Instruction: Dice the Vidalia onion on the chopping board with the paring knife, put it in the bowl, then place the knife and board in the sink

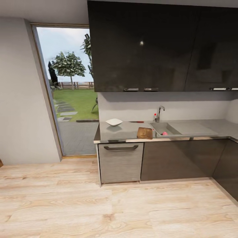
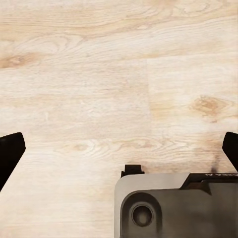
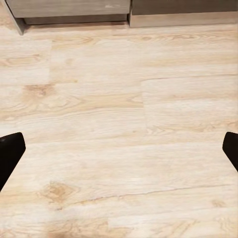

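Note:
From across the kitchen, the head view takes in the grey countertop (image 1: 122, 132) with the sink (image 1: 168, 128) set into it. A small pinkish-red Vidalia onion (image 1: 164, 133) lies in the basin near its front edge. The brown chopping board (image 1: 144, 133) rests on the counter just left of the sink. Behind it, by the wall, lies the red-handled paring knife (image 1: 136, 122). The white bowl (image 1: 114, 122) stands further left. My left gripper (image 2: 119, 148) and right gripper (image 3: 119, 148) both hang open over the wood floor, holding nothing.
Glossy dark wall cabinets (image 1: 158, 46) hang above the counter. A grey drawer unit (image 1: 121, 162) and dark base units (image 1: 178, 158) stand below it. A tall glass door (image 1: 69, 89) is at the left. Part of my grey base (image 2: 173, 206) appears in the left wrist view.

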Robot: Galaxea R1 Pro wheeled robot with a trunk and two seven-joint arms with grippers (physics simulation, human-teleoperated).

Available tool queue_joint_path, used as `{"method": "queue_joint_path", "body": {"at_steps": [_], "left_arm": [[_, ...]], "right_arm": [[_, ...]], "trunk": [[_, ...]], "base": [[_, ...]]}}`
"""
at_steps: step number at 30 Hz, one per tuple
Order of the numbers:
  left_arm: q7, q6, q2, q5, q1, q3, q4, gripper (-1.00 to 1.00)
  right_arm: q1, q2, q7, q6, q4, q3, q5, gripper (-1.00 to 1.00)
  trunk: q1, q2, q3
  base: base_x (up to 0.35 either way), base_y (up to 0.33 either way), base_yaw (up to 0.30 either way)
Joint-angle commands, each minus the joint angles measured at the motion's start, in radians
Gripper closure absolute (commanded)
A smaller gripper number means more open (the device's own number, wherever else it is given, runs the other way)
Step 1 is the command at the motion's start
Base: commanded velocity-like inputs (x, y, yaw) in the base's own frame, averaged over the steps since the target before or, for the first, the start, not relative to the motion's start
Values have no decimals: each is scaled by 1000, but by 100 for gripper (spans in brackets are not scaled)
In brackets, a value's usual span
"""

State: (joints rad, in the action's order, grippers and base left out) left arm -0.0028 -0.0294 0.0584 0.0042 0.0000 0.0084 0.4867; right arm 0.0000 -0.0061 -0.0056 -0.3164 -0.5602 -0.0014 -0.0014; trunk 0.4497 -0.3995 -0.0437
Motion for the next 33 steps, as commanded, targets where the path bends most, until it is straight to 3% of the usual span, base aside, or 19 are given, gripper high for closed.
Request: {"method": "queue_joint_path", "body": {"at_steps": [1, 9, 12, 22, 33], "left_arm": [[0, -3, 0, 0, 0, 1, 0, -100], [1, -10, 0, 0, 0, 0, 0, -100], [4, -54, 1, 0, 0, -1, -5, -100], [4, -85, 1, 0, 0, 0, -27, -100], [4, -86, 2, 0, 0, 2, -30, -100]], "right_arm": [[0, 0, -1, -3, 0, 0, 0, -100], [0, 0, -1, -3, 0, 0, 0, -100], [0, 0, -1, -3, 0, 0, 0, -100], [0, -1, -2, -5, 1, 1, 3, -100], [0, -11, -2, -21, 1, 1, 3, -100]], "trunk": [[0, -1, 0], [0, -1, 0], [0, -1, -1], [0, -1, -2], [0, -1, -2]], "base": [[0, 0, 0], [0, 0, -76], [0, 0, -201], [1, 0, -43], [220, -85, 0]]}}
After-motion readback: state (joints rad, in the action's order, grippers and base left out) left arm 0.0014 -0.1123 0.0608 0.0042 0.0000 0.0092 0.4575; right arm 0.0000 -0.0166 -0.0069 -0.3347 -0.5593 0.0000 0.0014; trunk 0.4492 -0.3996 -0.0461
